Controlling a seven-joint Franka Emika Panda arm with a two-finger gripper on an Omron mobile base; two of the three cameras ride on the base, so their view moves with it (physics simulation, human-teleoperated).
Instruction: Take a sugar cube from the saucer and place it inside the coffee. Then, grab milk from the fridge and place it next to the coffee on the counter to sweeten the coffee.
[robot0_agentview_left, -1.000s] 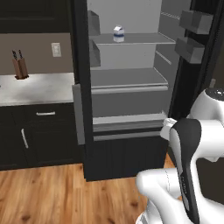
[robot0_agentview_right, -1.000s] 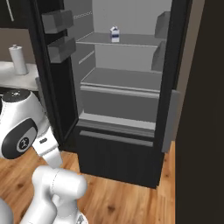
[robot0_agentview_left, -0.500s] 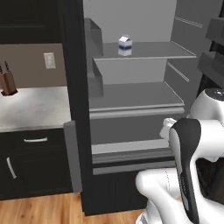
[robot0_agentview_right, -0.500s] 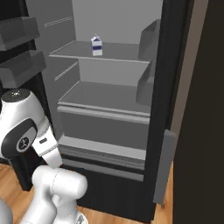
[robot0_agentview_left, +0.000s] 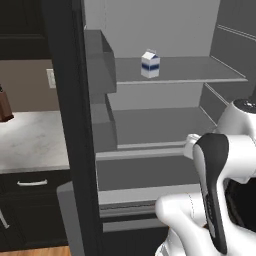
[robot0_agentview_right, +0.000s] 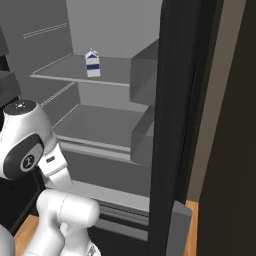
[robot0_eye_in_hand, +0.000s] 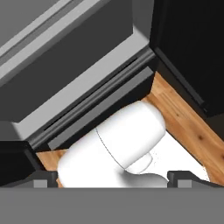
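- Small white gable-topped milk carton with a dark blue band (robot0_agentview_left: 150, 64) (robot0_agentview_right: 92, 63): upright, alone on the upper grey shelf (robot0_agentview_left: 200, 75) (robot0_agentview_right: 60, 74) inside the fridge.
- Tall fridge, black outer panels, light grey interior (robot0_agentview_left: 165, 30) (robot0_agentview_right: 115, 30): open; a lower grey shelf sits beneath the carton's shelf.
- White-grey marbled stone counter (robot0_agentview_left: 30, 140): left of the fridge, over black cabinets with a silver bar handle (robot0_agentview_left: 31, 183).
- Two-finger gripper (robot0_eye_in_hand: 113, 176): dark fingertips (robot0_eye_in_hand: 43, 177) at the lower edge of the hand view, set wide apart, nothing between them; it points down at the fridge base and wooden floor (robot0_eye_in_hand: 192, 131).
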